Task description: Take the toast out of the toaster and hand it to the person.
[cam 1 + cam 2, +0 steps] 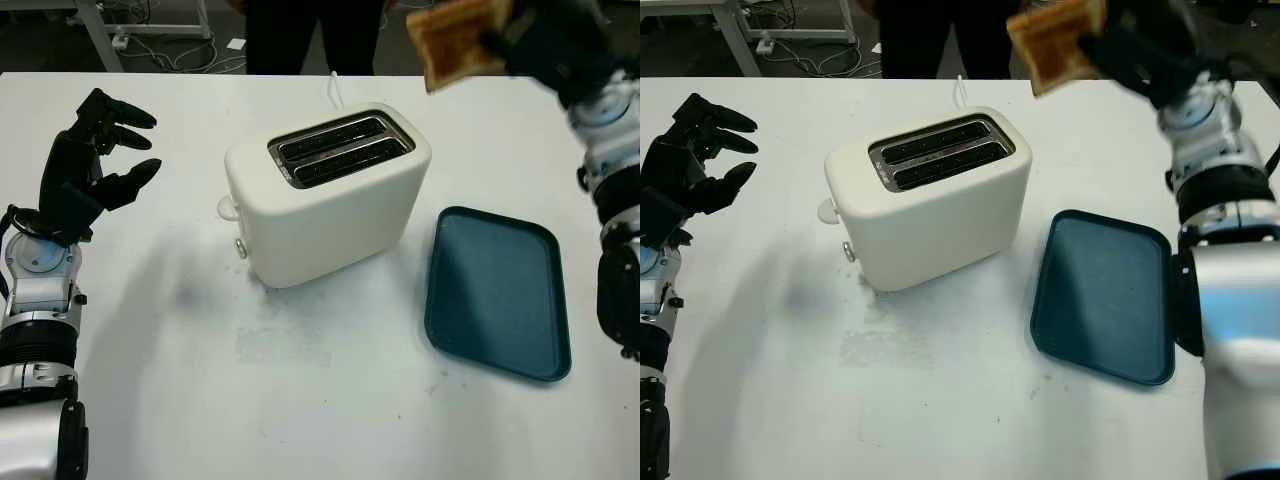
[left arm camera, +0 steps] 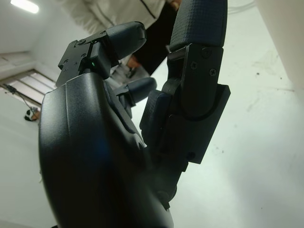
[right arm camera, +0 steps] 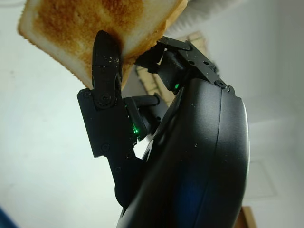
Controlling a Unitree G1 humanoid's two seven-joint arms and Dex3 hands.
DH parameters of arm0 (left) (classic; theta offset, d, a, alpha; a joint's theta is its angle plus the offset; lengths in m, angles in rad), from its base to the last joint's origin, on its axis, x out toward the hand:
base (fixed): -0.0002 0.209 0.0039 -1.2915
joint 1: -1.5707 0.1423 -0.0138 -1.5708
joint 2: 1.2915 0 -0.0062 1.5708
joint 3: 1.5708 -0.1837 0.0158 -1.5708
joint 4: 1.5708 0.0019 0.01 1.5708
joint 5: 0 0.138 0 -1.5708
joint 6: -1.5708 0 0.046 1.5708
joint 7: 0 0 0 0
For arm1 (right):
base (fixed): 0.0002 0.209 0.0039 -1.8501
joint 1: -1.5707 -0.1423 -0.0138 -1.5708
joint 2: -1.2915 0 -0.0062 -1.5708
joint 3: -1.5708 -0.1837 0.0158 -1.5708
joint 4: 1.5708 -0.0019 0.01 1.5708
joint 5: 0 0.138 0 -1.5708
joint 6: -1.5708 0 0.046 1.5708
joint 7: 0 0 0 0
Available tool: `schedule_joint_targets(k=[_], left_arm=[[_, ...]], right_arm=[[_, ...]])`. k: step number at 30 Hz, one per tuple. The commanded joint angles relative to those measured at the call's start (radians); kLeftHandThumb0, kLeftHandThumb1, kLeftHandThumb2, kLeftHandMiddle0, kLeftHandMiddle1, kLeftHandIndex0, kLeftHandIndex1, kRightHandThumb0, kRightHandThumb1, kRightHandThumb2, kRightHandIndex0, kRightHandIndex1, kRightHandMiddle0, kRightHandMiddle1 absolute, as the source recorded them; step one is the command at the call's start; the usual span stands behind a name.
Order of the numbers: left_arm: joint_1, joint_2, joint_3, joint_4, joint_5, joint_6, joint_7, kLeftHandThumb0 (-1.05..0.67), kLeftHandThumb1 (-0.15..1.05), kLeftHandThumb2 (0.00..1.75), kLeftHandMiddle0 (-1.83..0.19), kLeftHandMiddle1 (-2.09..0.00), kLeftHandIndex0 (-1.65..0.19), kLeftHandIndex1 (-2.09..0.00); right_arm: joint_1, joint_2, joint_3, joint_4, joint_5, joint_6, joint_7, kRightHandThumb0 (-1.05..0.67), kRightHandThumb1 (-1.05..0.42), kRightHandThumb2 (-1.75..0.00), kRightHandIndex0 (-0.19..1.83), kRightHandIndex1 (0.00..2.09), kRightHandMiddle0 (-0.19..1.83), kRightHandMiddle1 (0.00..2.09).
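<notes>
My left hand is up over the left side of the white table. It is open and holds nothing.

A bit nearer to me, I see the blue tray lying flat on the right side of the table. Nothing is on it. Just beside it, to the left, stands the cream toaster. It sits turned at a slant, and the two do not touch. Both of its slots look dark inside. A small knob is on its near left corner, and a white cord runs away from its back.

Further back and high up on the right, my right hand is lifted well above the table, past the toaster. Its fingers are pinched on the toast. The toast is brown in the middle with a pale crust, and it sticks out to the left of the hand.

At the far edge of the table stands a person in dark trousers.
</notes>
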Motion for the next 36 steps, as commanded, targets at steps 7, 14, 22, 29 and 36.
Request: schedule_joint_targets(k=[7, 14, 22, 29, 36], left_arm=[[0.004, 0.001, 0.002, 0.003, 0.004, -0.010, 0.003, -1.05, 0.92, 0.25, -0.02, -1.61, -0.08, -1.47], [0.003, 0.004, 0.001, 0.003, 0.009, -0.010, 0.006, -1.05, 0.92, 0.26, -0.01, -1.63, -0.07, -1.49], [-0.005, 0.001, 0.004, 0.022, -0.006, -0.029, -0.014, -1.05, 0.92, 0.26, 0.00, -1.62, -0.06, -1.48], [-0.001, 0.004, 0.001, 0.008, 0.010, -0.014, 0.000, -1.05, 0.92, 0.26, -0.02, -1.62, -0.08, -1.48], [-0.004, 0.002, 0.004, 0.022, -0.003, -0.028, -0.013, -1.05, 0.92, 0.25, -0.03, -1.61, -0.08, -1.48]], right_arm=[[0.058, 0.039, -0.018, 0.010, 0.026, 0.075, -0.048, -0.15, -0.92, -0.40, 0.71, 1.75, 0.46, 1.74], [0.085, 0.058, -0.056, 0.025, 0.069, 0.122, -0.018, -0.23, -0.92, -0.39, 0.72, 1.75, 0.43, 1.75], [0.095, 0.060, -0.046, 0.034, 0.052, 0.126, -0.041, -0.26, -0.92, -0.37, 0.77, 1.75, 0.50, 1.75], [0.110, 0.081, -0.076, 0.038, 0.090, 0.122, -0.013, -0.29, -0.92, -0.37, 0.80, 1.75, 0.60, 1.75], [0.112, 0.091, -0.076, 0.040, 0.084, 0.125, -0.022, -0.33, -0.92, -0.35, 0.83, 1.75, 0.63, 1.75]])
